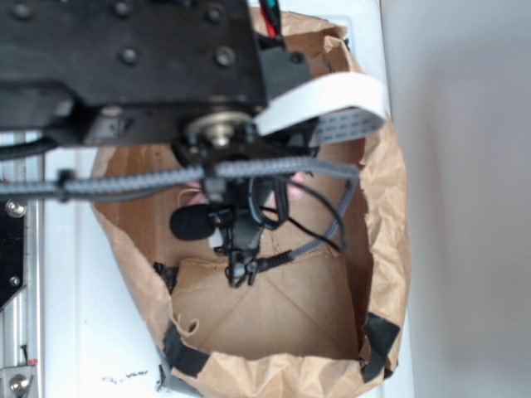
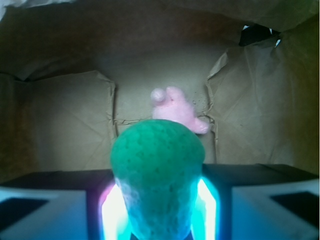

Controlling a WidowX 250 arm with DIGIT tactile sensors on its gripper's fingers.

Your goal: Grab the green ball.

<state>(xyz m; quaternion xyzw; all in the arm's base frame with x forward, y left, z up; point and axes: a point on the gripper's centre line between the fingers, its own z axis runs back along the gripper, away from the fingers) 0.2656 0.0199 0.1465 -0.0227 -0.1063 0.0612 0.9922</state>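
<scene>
One item in hand: the green ball (image 2: pixel 156 170) sits wedged between our two fingers (image 2: pixel 112 210), which glow at either side of it in the wrist view. We list the gripper (image 2: pixel 157 212) as closed on the ball, pinching it from both flanks. The pink plush bunny (image 2: pixel 177 111) lies apart on the floor of the paper bag (image 1: pixel 386 207). Grasp appears made; lifting clear of the bag, if wanted, remains.

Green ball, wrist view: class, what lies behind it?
Behind the green ball, held in the hand, a pink plush bunny lies on the paper bag floor. The ball covers the bunny's lower part.
</scene>
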